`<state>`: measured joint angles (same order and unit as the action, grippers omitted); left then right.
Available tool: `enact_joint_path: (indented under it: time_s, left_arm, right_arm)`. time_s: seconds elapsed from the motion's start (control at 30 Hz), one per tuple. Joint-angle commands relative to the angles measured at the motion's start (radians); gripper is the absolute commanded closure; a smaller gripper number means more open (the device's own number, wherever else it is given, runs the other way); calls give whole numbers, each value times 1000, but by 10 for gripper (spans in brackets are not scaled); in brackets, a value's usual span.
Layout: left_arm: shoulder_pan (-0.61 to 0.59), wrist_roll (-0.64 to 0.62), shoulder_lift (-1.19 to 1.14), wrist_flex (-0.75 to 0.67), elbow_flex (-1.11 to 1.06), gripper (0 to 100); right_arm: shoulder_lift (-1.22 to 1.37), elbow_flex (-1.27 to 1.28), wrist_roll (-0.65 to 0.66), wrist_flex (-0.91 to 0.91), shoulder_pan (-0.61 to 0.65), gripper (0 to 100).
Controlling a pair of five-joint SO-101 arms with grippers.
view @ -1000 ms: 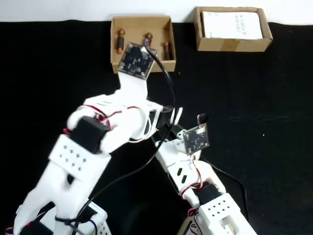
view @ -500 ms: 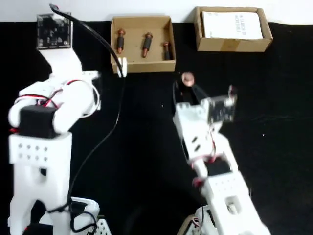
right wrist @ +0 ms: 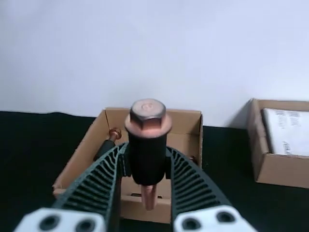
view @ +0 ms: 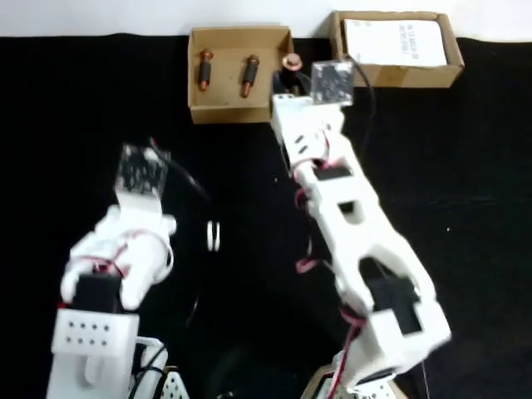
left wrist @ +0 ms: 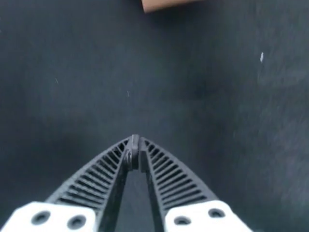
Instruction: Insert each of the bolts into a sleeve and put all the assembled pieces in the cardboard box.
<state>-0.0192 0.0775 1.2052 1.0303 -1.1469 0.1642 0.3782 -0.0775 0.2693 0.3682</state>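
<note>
Your right gripper point(right wrist: 145, 159) pinches the sleeve point(right wrist: 146, 152) upright, bolt point(right wrist: 148, 117) head topmost, at the right wall of the cardboard box point(view: 241, 114). The high view adds two assembled pieces point(view: 204, 70) inside. Your left gripper point(left wrist: 134, 146) is pressed together.

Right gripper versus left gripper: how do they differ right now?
The right gripper is shut on an assembled piece, held upright; the left gripper is shut on nothing. The right gripper is at the cardboard box; the left gripper is over the black table, apart from it. Both have black ribbed fingers.

Three assembled pieces point(view: 204, 70) lie in the cardboard box point(view: 237, 115), bare floor showing between them.
</note>
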Motion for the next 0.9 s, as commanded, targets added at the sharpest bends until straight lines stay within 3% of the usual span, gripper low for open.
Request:
enact_joint_path:
  time_s: [0.0,0.27,0.43,0.6,0.87]
  left_arm:
    - [-8,6,116,-23,-139,921]
    - [-41,8,255,-26,-334,919]
    - [-136,8,321,-155,-495,919]
    - [-157,8,381,-176,-538,920]
    - [-156,6,427,-173,-558,920]
  right_arm:
    - [133,-248,8,27,19,990]
    - [483,-667,64,-22,22,990]
    - [642,-874,87,-114,19,949]
    - [693,-944,87,-170,33,810]
    - [716,-940,87,-170,39,793]
